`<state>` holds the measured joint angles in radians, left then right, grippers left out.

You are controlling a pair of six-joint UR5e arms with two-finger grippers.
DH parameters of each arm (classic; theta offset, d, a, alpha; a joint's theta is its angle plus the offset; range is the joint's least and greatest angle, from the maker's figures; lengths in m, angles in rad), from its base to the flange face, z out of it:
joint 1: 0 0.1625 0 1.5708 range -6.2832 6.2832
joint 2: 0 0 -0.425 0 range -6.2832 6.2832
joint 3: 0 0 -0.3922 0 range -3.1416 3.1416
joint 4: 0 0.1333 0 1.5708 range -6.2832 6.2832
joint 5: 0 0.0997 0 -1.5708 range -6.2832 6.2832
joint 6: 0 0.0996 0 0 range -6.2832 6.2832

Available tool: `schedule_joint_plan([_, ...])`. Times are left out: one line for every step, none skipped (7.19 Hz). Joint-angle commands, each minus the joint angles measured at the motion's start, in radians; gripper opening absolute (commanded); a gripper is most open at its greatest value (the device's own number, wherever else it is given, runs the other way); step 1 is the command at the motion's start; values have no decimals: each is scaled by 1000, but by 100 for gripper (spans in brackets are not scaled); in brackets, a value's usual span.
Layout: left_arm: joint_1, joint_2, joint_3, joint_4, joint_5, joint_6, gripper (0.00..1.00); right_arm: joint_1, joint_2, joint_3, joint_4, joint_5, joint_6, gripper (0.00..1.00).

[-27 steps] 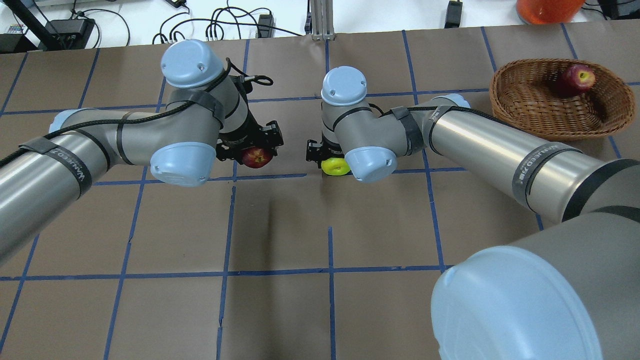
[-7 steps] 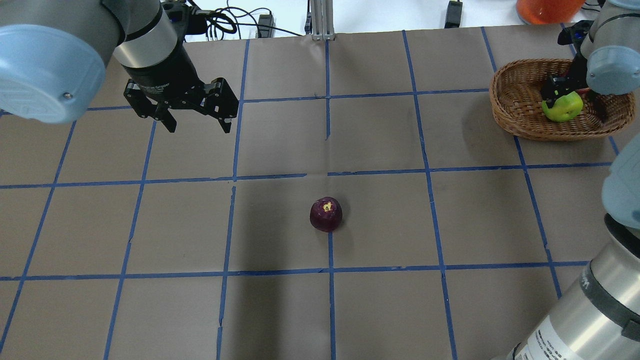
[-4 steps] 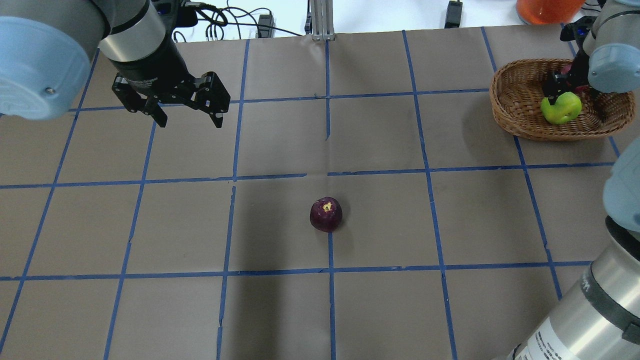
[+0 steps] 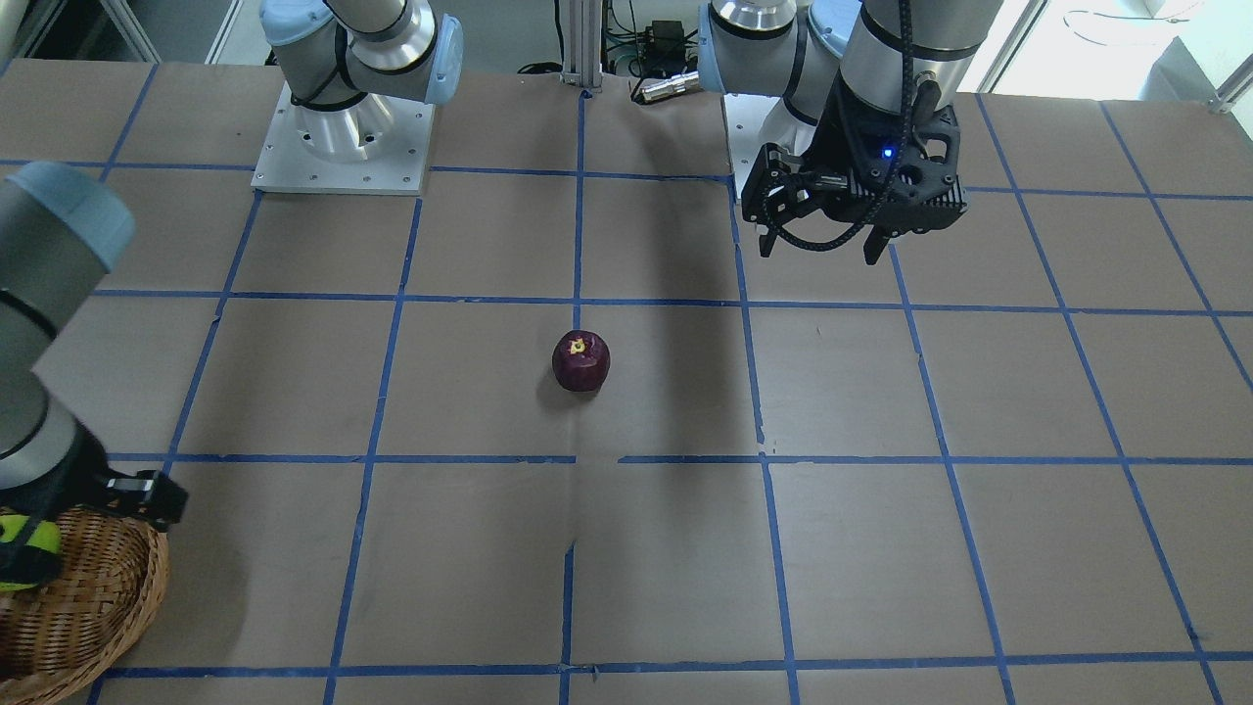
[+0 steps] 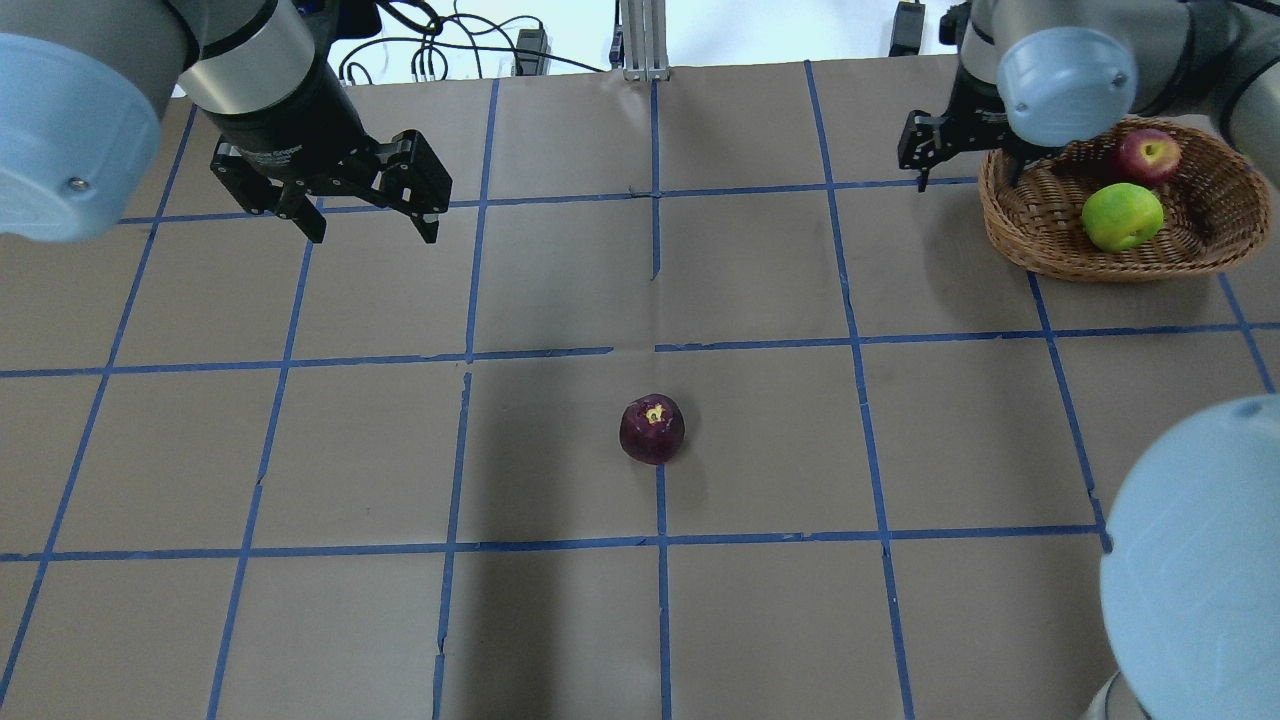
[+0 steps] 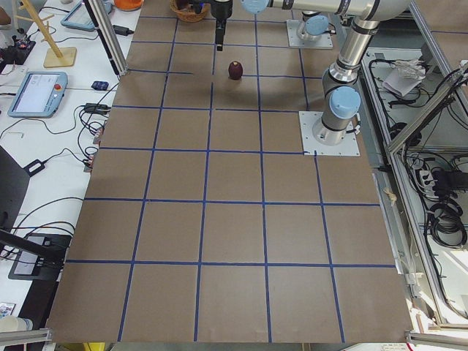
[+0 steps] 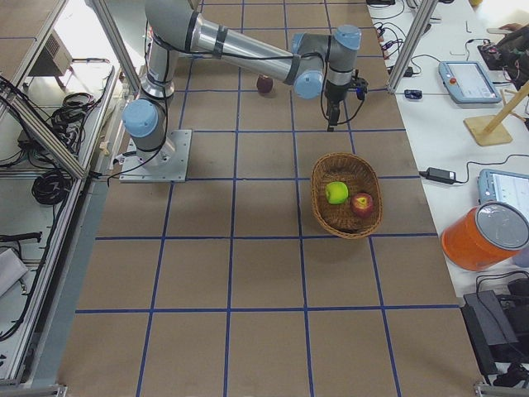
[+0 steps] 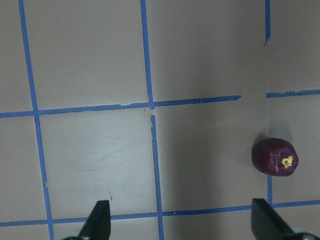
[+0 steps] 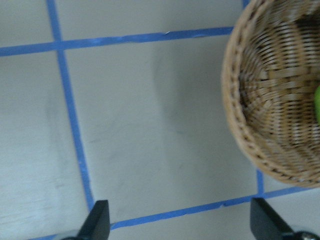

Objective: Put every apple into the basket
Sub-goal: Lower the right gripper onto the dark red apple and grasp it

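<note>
Lying alone near the middle of the tabletop, on a strip of blue tape, the dark maroon apple (image 5: 652,429) is resting upright with its yellowish stem end facing up. The wicker basket (image 5: 1040,252) is sitting close to the tabletop's far edge on the robot's right and is holding the lime green apple (image 5: 1122,216) and the red apple (image 5: 1147,155), the two lying close together. The left gripper (image 5: 372,232) is hovering above the tabletop towards the far edge on the robot's left, well apart from the maroon apple, with its jaws spread wide and nothing between them. The right gripper (image 5: 965,175) is hanging just beside the basket's rim, on the side towards the tabletop's middle, likewise spread and carrying nothing.

The maroon apple is looking rigid, smooth-skinned and probably light, so it is likely tolerating a firm pinch. Its rounded flanks are suggesting some risk of slipping or rolling if nudged off-centre. The best hold is probably from above, with the fingers closing on opposite flanks at the widest band, below the stem end.
</note>
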<state>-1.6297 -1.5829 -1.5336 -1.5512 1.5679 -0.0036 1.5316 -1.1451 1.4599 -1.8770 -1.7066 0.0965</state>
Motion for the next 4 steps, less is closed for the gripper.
schedule_joint_plan([1, 0, 3, 3, 1, 2, 100, 174, -2, 5, 58, 117, 293, 100])
schedule_joint_plan([1, 0, 3, 3, 1, 5, 100, 239, 5, 19, 59, 169, 333, 100])
schedule_joint_plan([1, 0, 4, 2, 1, 2, 100, 298, 8, 55, 56, 223, 357, 100])
schedule_joint_plan([2, 0, 7, 2, 1, 5, 100, 326, 14, 98, 43, 232, 408, 100])
